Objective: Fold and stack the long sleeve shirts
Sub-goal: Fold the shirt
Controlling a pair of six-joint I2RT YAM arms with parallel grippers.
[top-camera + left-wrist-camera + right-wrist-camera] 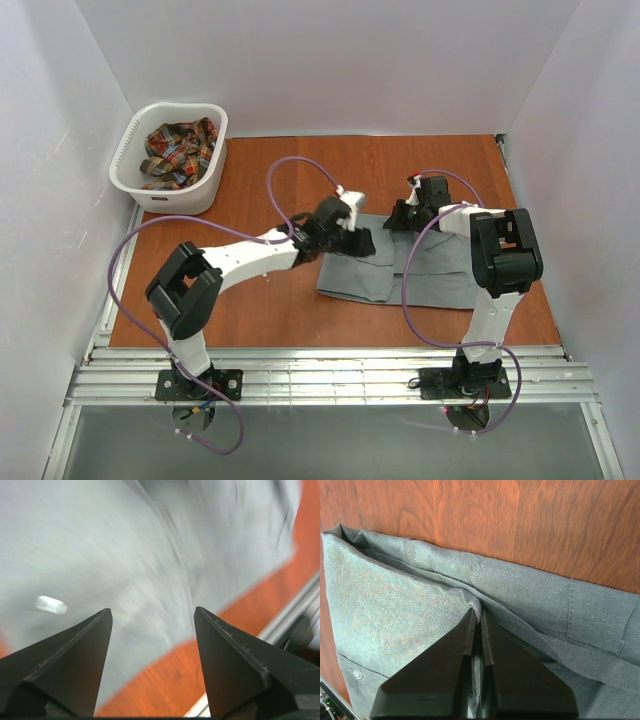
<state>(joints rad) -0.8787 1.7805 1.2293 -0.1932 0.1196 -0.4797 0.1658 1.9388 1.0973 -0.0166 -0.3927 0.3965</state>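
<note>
Grey shirt [360, 280] flat on desk [250, 312], 3 o'clock of centre. Left gripper [152, 611]: jaws wide, empty, above it. Right gripper [479, 611]: jaws pinching its fold. Plaid shirt [178, 152] in basket [175, 196], 10 o'clock.

Plain white walls [350, 60], reddish-brown wooden table [270, 310], ribbed aluminium rail [330, 380] along near edge
</note>
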